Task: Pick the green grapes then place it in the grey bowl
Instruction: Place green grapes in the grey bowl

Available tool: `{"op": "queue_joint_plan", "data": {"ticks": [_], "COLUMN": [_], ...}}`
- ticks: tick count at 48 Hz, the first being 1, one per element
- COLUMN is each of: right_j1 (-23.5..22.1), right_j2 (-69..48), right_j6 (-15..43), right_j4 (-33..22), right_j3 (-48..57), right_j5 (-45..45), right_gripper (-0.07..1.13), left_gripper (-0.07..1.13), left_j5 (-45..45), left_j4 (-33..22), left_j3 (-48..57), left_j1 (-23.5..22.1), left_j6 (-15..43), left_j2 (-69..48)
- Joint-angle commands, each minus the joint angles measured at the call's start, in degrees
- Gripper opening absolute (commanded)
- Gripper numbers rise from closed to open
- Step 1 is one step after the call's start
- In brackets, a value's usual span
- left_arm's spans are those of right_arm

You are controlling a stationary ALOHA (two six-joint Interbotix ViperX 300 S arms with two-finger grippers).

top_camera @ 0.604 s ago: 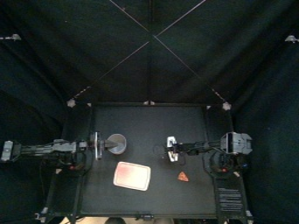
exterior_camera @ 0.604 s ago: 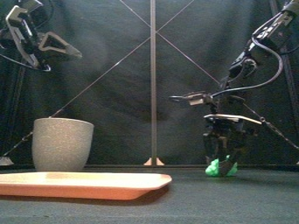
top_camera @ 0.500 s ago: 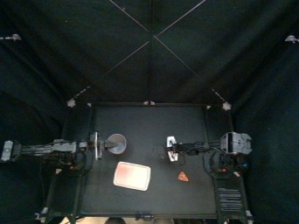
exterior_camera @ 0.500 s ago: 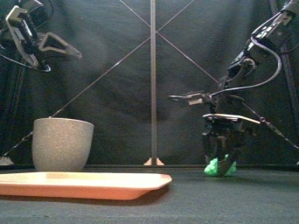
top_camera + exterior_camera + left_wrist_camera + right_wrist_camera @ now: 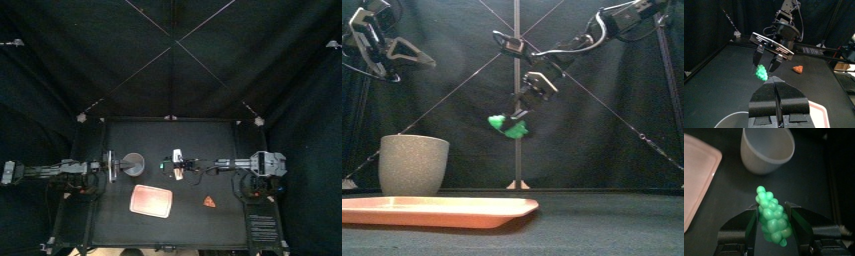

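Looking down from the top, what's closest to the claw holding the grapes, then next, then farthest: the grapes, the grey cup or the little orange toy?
1. Green grapes: right in the right gripper's jaws.
2. Grey bowl: on the table to its left.
3. Orange toy: front right, farthest.

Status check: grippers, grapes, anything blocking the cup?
Right gripper shut on green grapes, airborne, short of grey cup. Left gripper shut, raised at left. Nothing between grapes and cup.
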Motion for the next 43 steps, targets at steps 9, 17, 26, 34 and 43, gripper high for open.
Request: {"op": "queue_joint_plan", "data": {"ticks": [9, 17, 26, 34, 43], "right_j1": [-0.26, -0.18, 0.18, 0.62, 0.79], "right_j2": [9.4, 14.24, 17.58, 19.78, 21.53], "right_j6": [0.0, -0.09, -0.09, 0.18, 0.18], "right_j4": [-2.72, -2.72, -2.55, -0.97, 1.14], "right_j3": [-14.41, -21.18, -26.63, -28.74, -30.15], "right_j5": [-5.36, -6.77, -7.12, -7.12, -7.47], "right_gripper": [0.68, 0.68, 0.68, 0.69, 0.7], "left_gripper": [0.12, 0.12, 0.12, 0.12, 0.12], "left_j5": [-0.62, 0.18, 0.26, 0.26, 0.26], "left_j4": [0.26, 0.44, 0.53, 0.7, 1.32], "left_j3": [-0.79, -0.53, 0.35, 0.53, 0.53], "left_j1": [0.44, 0.44, 0.53, 0.53, 0.53], "left_j6": [0.18, 0.18, 0.18, 0.26, 0.26], "left_j2": [0.09, -0.35, -0.44, -0.97, -1.67]}}
